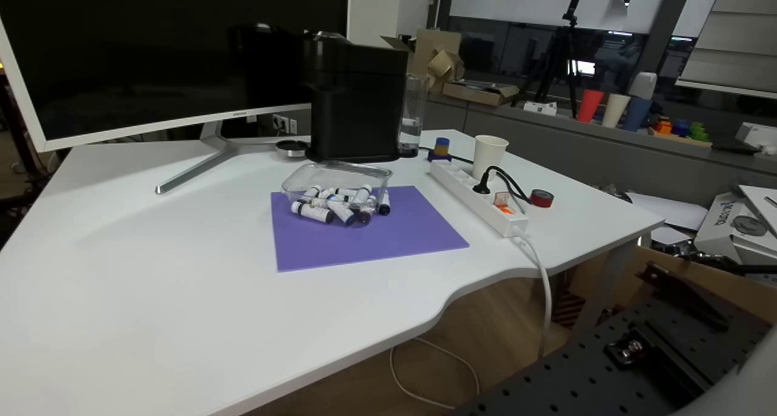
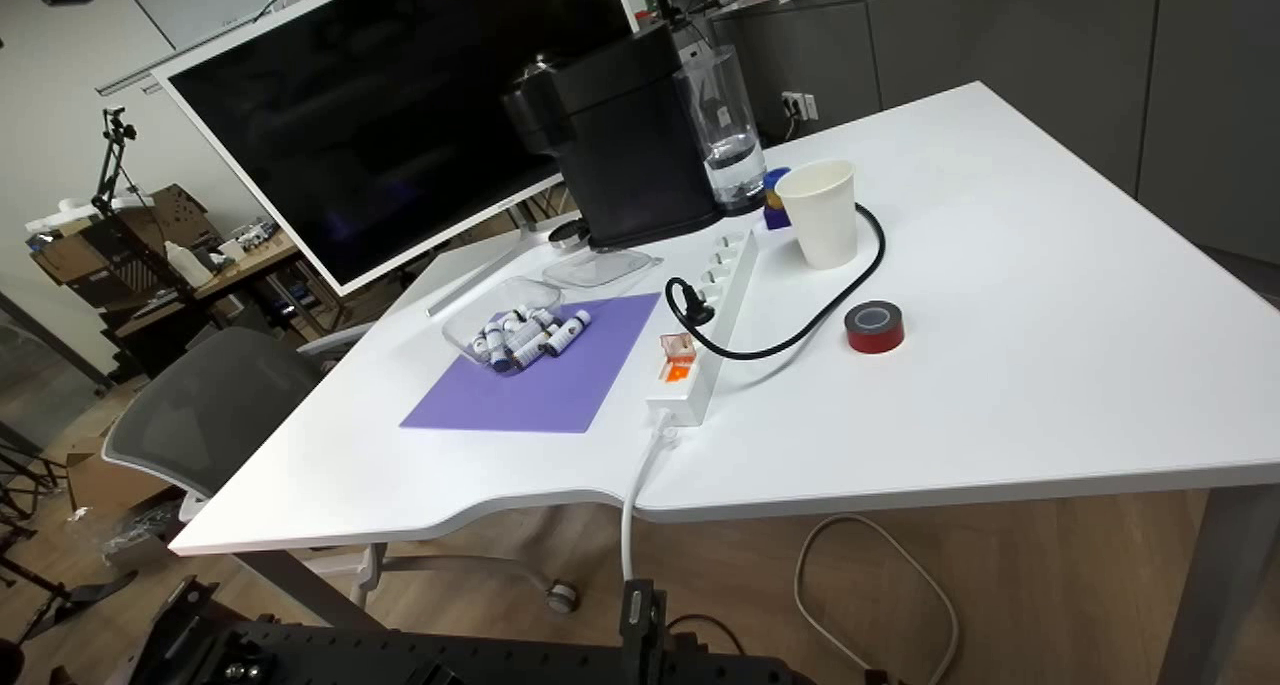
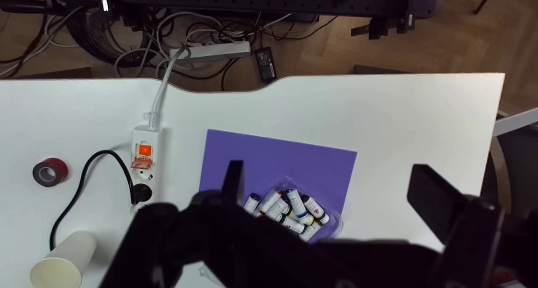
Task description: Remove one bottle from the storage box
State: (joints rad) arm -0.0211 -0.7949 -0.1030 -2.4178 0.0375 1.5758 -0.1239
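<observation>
one maker's name can be made out, apparently samsung, along the bottom of the wide, white-framed monitor (image 1: pixel 164 51); the small, white-labelled cylindrical bottles (image 3: pixel 296 204) bear print too small to read. the wrist view looks down on the white worktop (image 3: pixel 399 120), the black two-fingered gripper (image 3: pixel 328 176) held above it, its fingers spread wide apart, one in line with the purple mat (image 3: pixel 277 153), the other with bare white surface. the bottles lie heaped in the low, clear plastic storage box (image 1: pixel 337 176) on the half of the mat farther from the worktop's notched edge, showing between the fingers but well apart from them. one bottle (image 3: pixel 252 202) lies by the box wall nearest the long white power strip (image 3: pixel 156 166); whether inside or just outside, i cannot tell.
</observation>
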